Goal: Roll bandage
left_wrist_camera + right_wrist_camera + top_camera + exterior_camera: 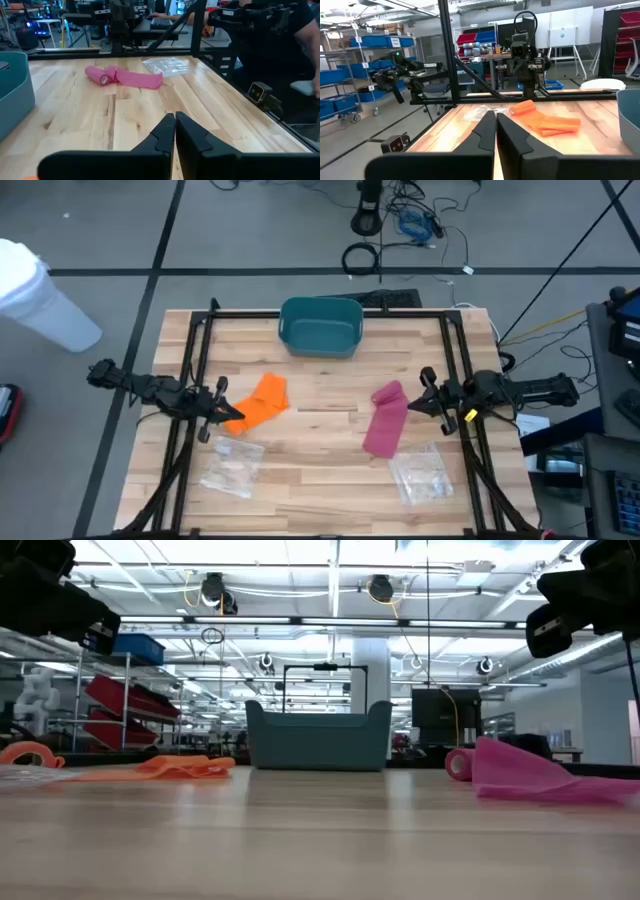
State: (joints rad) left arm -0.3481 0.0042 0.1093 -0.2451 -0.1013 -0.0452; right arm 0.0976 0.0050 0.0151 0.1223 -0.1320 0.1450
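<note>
Two partly unrolled bandages lie loose on your wooden surface (320, 470): an orange elastic bandage (262, 402) just beside the left tool (226, 412), and a pink elastic bandage (386, 420) near the right tool (428, 402). Both tools are closed and empty, hovering at the sides. A teal plastic bin (320, 325) waits at the far edge, likely for finished rolls.

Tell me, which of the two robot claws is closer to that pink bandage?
Right. The right gripper hovers just beside the pink bandage, near its rolled end. The left gripper is across the table, beside the orange bandage instead.
</note>
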